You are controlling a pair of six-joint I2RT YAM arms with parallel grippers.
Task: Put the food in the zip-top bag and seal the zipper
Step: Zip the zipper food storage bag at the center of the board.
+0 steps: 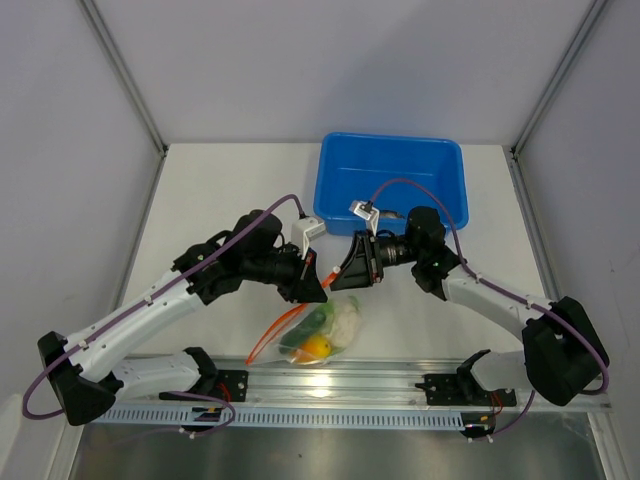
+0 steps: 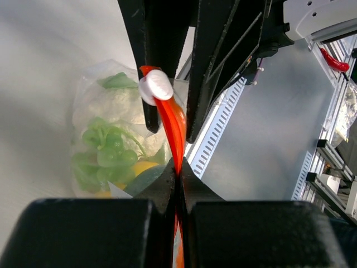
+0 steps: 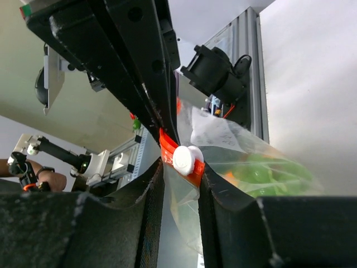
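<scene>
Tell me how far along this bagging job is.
Done: the bright green pea-like cluster, white cauliflower and orange-yellow mango sit inside the clear crinkly plastic bag. In hand: left pincer clamps the orange-red zipper strip; right pincer is closing on its white round slider. Left: sealing the mouth.

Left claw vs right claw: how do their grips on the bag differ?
The left claw is pinched flat on the bare orange zipper strip; the right claw sits around the white slider. Left jaws nearly meet; right jaws stand apart by the slider's width. Only the left grips the strip of the filled bag; the right is still closing.
</scene>
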